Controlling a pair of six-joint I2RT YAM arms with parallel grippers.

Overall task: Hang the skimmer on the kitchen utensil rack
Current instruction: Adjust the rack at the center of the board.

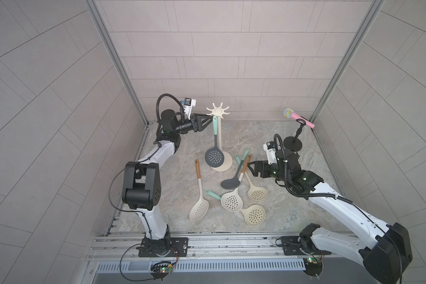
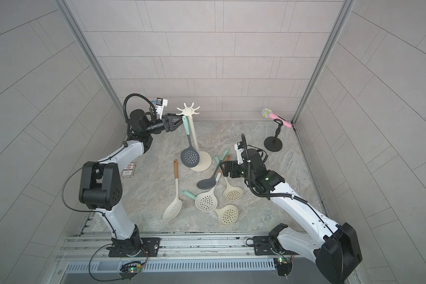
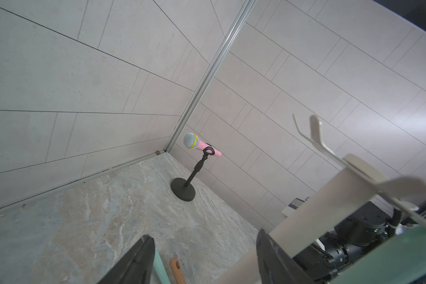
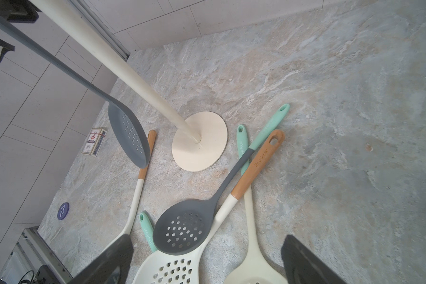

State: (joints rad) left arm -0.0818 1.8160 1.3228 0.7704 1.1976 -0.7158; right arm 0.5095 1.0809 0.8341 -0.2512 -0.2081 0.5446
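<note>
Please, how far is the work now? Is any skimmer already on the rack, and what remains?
Done, it seems: one grey skimmer hangs from the crown of the kitchen utensil rack. In hand: nothing. The left gripper is open beside that skimmer's handle, and the right gripper is open above the pile. Left: five skimmers lie on the table, not yet hung.

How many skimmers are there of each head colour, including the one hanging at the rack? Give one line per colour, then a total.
Grey: 2 (hanging skimmer, lying grey skimmer)
Cream: 4 (left cream skimmer, middle cream skimmer, right cream skimmer, nearest cream skimmer)
Total: 6
</note>
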